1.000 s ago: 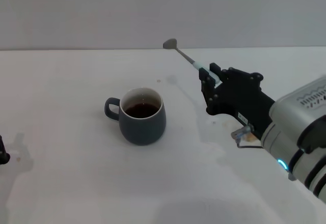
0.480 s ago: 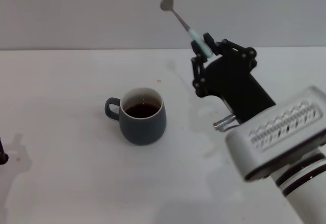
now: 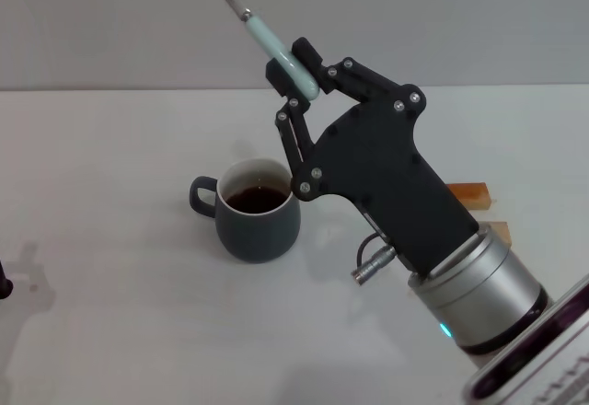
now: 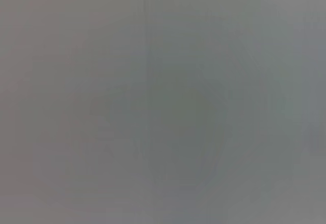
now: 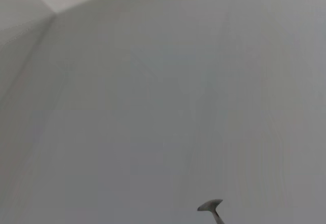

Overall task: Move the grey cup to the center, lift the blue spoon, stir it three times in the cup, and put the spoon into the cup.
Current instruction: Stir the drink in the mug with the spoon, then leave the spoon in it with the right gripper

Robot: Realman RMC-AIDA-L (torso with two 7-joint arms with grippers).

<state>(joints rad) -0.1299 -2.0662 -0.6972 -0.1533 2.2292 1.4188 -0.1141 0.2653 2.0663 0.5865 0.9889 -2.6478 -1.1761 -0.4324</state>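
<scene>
One spoon, the blue spoon [image 3: 267, 37], is held high in the air by the right gripper [image 3: 296, 72], whose fingers are clamped on its pale handle. Its long axis slants steeply, the handle end low in the grip and the metal neck running up and to the left out of the head view. The right wrist view shows its bowl [image 5: 210, 205] against a plain wall. Half a second ago the spoon sat lower and further right; it has risen and come nearer the grey cup [image 3: 256, 208], which stays upright on the worktop [image 3: 110, 166], handle pointing left. Two wooden blocks [image 3: 471, 195] now show behind the arm. The left gripper [image 3: 5, 281] sits at the left edge; whether it is open is unclear.
</scene>
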